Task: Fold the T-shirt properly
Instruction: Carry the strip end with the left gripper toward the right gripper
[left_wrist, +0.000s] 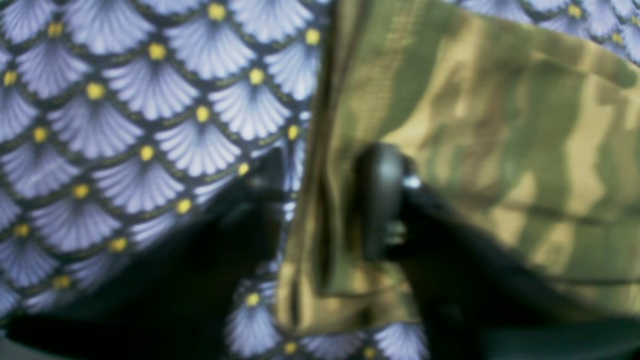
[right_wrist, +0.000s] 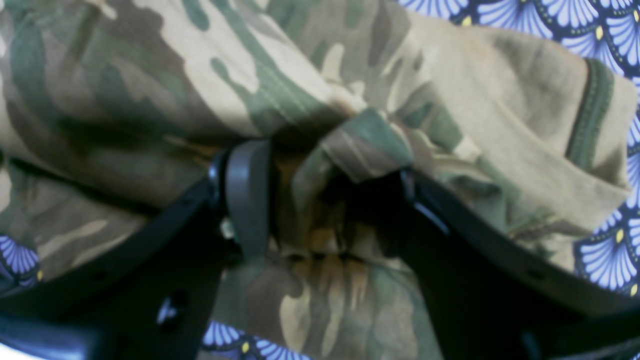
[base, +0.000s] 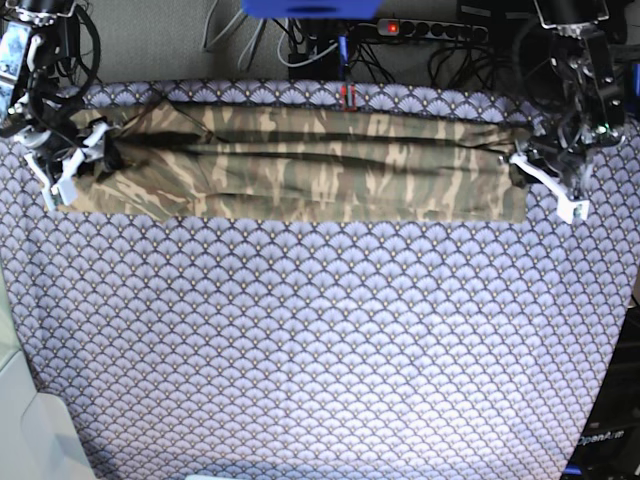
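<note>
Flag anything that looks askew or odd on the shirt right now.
The T-shirt lies as a long narrow band across the far side of the tablecloth. Its end at the right gripper is bunched and rumpled, with cloth wadded between the jaws, while the end at the left gripper lies flatter. No tear shows.

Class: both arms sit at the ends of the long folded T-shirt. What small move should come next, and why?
Probably finish closing the left gripper on the T-shirt edge. Its jaws straddle the hem with a gap showing, while the right gripper already bunches cloth between its jaws. The left end needs holding before folding it inward.
</note>
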